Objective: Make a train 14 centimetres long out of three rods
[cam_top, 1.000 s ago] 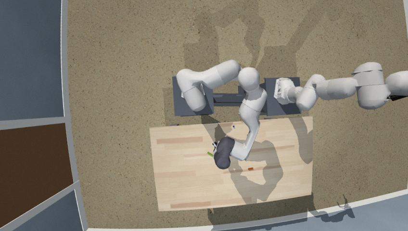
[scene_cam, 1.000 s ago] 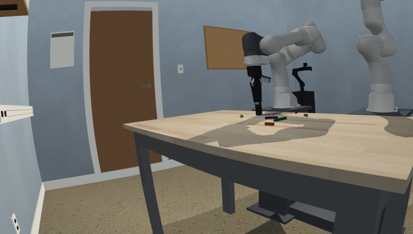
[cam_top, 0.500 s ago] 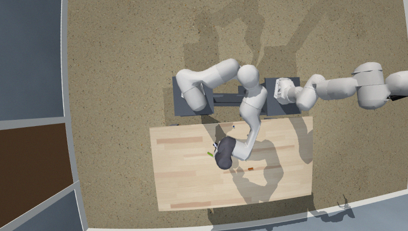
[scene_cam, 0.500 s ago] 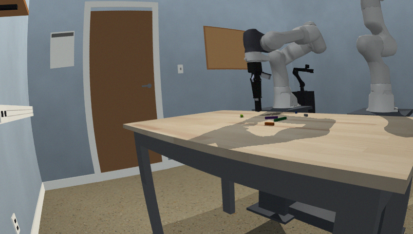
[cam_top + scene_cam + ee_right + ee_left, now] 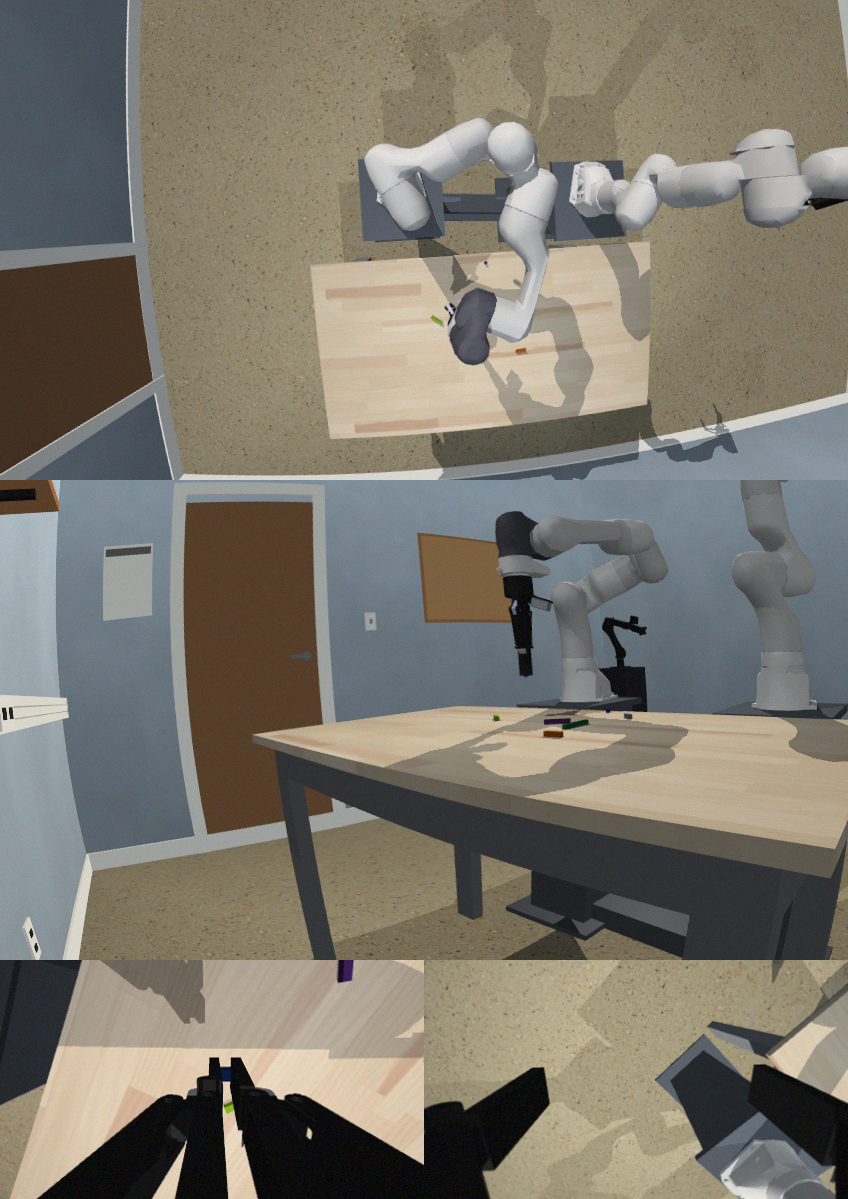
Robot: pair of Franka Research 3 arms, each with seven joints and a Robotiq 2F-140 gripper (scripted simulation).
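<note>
My right gripper [image 5: 224,1073] [image 5: 525,673] is shut on a small blue rod [image 5: 226,1074], raised above the table; the arm hides the fingertips in the top view. A lime rod [image 5: 437,320] [image 5: 496,717] [image 5: 229,1106] lies alone. A purple rod [image 5: 557,720] [image 5: 345,971] and a green rod [image 5: 575,723] lie close together at an angle. An orange rod [image 5: 521,350] [image 5: 552,733] lies apart from them. A grey rod [image 5: 517,282] [image 5: 627,716] and another blue rod [image 5: 485,263] [image 5: 607,710] lie near the arm-side edge. My left gripper [image 5: 648,1084] is open and empty over the floor.
The right arm's dark wrist [image 5: 473,327] covers the middle of the wooden table [image 5: 368,380] [image 5: 743,801] in the top view. The left arm [image 5: 699,181] reaches away from the table, past its base. Arm shadows cross the tabletop.
</note>
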